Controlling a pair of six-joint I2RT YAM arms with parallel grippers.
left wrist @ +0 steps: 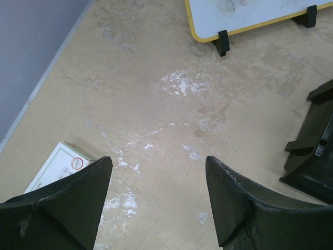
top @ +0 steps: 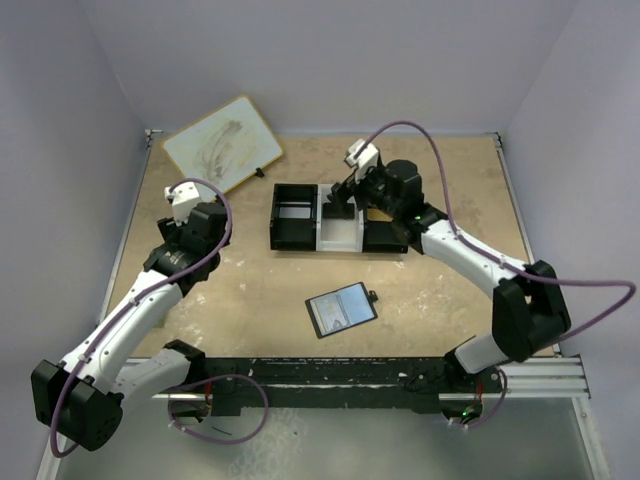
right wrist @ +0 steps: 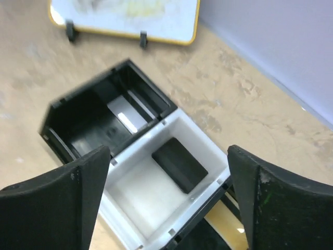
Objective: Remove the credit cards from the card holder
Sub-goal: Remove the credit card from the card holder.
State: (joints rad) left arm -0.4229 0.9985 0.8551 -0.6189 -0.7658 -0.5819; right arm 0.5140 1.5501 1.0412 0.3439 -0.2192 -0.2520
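Observation:
The card holder [top: 341,308] lies open on the table in front of the tray, black-edged with its pale blue-grey inside facing up. A dark card [right wrist: 179,164] lies flat in the white middle compartment of the tray [right wrist: 208,141]. A pale rectangle [right wrist: 127,112] shows in the black compartment beside it; I cannot tell whether it is a card or a reflection. My right gripper [right wrist: 169,151] hangs open and empty above the white compartment, and it also shows in the top view [top: 341,205]. My left gripper [left wrist: 158,161] is open and empty over bare table at the left.
The black-and-white three-compartment tray [top: 295,243] stands at the back centre. A yellow-framed whiteboard [top: 222,140] leans at the back left. A white-and-red little box [left wrist: 57,167] lies by my left fingers. Something yellow [right wrist: 229,221] lies in the tray's right compartment.

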